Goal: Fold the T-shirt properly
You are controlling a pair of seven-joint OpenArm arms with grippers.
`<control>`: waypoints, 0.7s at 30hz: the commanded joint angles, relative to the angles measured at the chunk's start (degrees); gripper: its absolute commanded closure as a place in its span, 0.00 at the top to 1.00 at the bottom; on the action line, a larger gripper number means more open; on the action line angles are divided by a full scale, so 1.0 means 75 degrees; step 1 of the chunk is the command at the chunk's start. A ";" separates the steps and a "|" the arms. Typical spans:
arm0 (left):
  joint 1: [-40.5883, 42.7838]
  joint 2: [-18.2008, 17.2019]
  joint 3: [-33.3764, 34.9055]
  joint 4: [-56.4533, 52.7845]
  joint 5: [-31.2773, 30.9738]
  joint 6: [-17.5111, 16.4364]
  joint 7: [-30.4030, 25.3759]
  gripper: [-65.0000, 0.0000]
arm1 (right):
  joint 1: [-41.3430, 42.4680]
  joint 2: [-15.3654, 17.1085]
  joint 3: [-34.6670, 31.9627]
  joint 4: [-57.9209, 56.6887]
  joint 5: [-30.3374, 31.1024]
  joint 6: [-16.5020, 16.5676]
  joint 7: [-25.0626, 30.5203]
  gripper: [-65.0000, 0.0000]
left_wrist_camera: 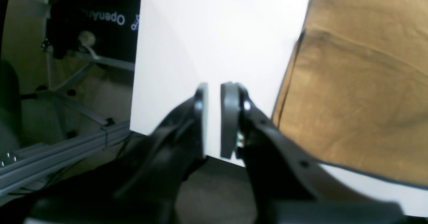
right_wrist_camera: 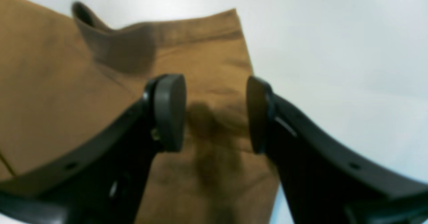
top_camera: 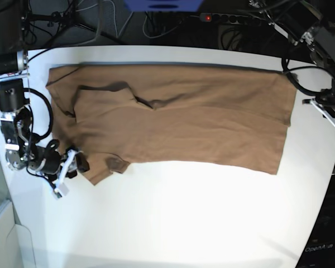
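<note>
A plain tan short-sleeved cotton T-shirt [top_camera: 178, 120] lies spread flat across the far half of the white bench [top_camera: 184, 218], its length running from side to side in the base view. One short sleeve [top_camera: 103, 164] points toward the bench's near edge and carries a small darker spot [top_camera: 117, 163] at its hem. A fold of cloth casts a shadow near the T-shirt's far edge.

The right gripper [right_wrist_camera: 215, 113] hangs just beside that sleeve; its dark fingers [right_wrist_camera: 169, 112] stand spread apart with the sleeve cloth showing between them, and nothing is pinched.

The left gripper [left_wrist_camera: 214, 117] sits off the other end of the T-shirt, over bare bench, with the tan cloth close beside it. Its fingers [left_wrist_camera: 230, 117] are nearly together, a narrow gap between the pads, holding nothing.
</note>
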 commanded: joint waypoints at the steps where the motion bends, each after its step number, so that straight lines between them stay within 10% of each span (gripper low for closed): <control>1: 0.0015 -0.0089 -0.0013 0.0140 -0.0018 0.0036 0.0019 0.11 | 0.0383 0.0056 0.0060 -0.0123 -0.0033 0.0037 0.0268 0.46; 21: 0.0038 -0.0054 0.0010 0.0140 -0.0029 0.0036 0.0019 0.11 | 0.0969 -0.0155 0.0037 -0.1236 -0.0748 0.0037 0.1006 0.46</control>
